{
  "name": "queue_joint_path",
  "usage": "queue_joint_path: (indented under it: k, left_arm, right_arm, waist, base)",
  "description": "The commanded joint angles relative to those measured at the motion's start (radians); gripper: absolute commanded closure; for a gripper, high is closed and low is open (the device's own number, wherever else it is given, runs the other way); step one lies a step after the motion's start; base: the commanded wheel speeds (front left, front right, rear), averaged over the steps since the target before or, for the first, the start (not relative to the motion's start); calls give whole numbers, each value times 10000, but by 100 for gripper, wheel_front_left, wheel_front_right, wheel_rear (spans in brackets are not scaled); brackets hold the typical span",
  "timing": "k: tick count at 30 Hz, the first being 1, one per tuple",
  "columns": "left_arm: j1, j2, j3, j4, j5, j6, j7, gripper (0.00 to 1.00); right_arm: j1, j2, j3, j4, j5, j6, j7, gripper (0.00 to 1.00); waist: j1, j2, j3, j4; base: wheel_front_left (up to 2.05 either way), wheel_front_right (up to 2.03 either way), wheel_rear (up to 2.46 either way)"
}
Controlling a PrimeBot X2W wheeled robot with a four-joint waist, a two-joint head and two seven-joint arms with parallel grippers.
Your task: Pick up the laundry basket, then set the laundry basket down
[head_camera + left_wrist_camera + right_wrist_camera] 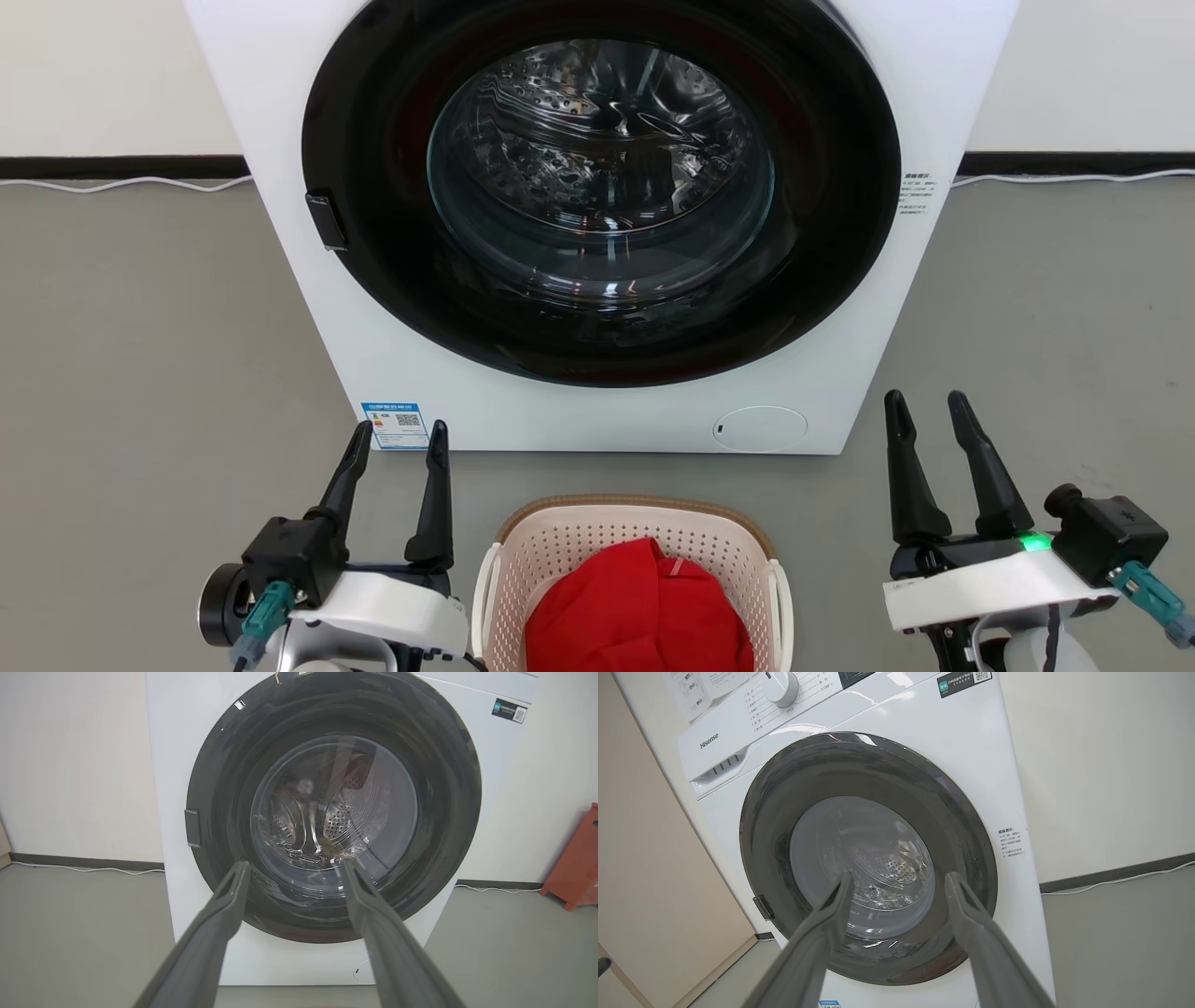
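Lighting was bright, even and diffuse, casting only faint soft shadows on the floor (140, 327); reflections streaked the glass of the washer door (597, 168), the wrist views bowed straight lines at their edges, and the near fingers (210, 942) appeared soft and out of focus.

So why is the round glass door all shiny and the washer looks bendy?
Head view: lights reflect off the glass door as bright streaks. Left wrist view: the wide lens slants the sides of the washer. Right wrist view: the near fingers look soft and blurred.
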Motion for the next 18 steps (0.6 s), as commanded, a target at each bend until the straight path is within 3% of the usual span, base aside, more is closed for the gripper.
queue_joint_path:
  k: [1, 18]
  left_arm:
    - [-506, 91, 242, -287, 181, 108, -132, 0]
    - [-527, 91, 280, -120, 115, 155, -132, 0]
  right_arm:
    - [-425, 5, 189, -201, -230, 73, -162, 0]
    - [-463, 9, -133, 278, -416, 73, -162, 0]
  waist:
    - [0, 0, 4, -8]
    - [0, 0, 37, -68]
  base:
    - [0, 0, 0]
    - [0, 0, 0]
